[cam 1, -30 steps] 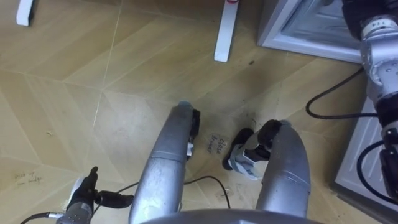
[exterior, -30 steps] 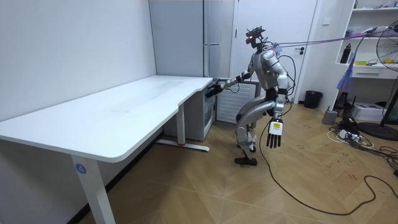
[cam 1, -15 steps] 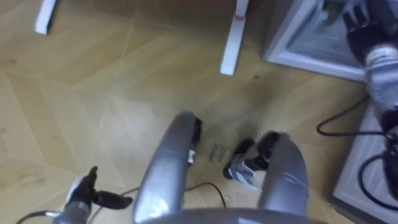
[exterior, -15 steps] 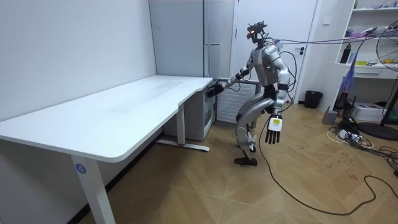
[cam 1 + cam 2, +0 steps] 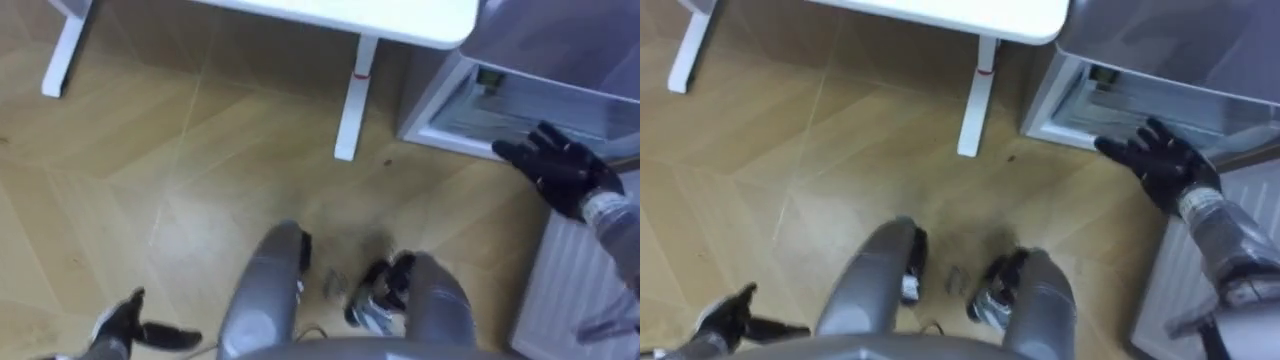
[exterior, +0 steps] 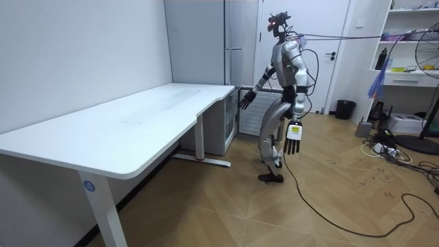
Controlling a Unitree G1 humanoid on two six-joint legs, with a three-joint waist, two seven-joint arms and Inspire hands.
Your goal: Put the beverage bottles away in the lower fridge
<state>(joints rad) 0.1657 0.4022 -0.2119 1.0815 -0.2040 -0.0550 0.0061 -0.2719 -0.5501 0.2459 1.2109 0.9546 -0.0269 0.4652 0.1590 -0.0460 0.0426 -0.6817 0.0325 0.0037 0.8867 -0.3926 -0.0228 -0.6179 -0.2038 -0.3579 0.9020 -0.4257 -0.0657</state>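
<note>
Right hand [image 5: 558, 172] hovers splayed and empty by the open lower fridge [image 5: 450, 140], left hand [image 5: 125, 322] slack and empty too; drinkless, it may only bump the fridge's frame.

Room inspection, room view:
- Plain pale wall [image 6: 75, 48] filling upper left.
- Long white desk [image 6: 130, 127] standing against it, reaching from lower left toward centre; white desk leg [image 5: 350, 100] showing at top centre of left eye view.
- Herringbone wood floor [image 6: 206, 213] covering lower frame, light reflecting softly.
- White door [image 6: 339, 68] standing shut, upper right of centre.
- Dark bin [image 6: 346, 109] sitting beside door.
- White shelf unit [image 6: 411, 77] and fan [image 6: 429, 48] occupying far right edge.
</note>
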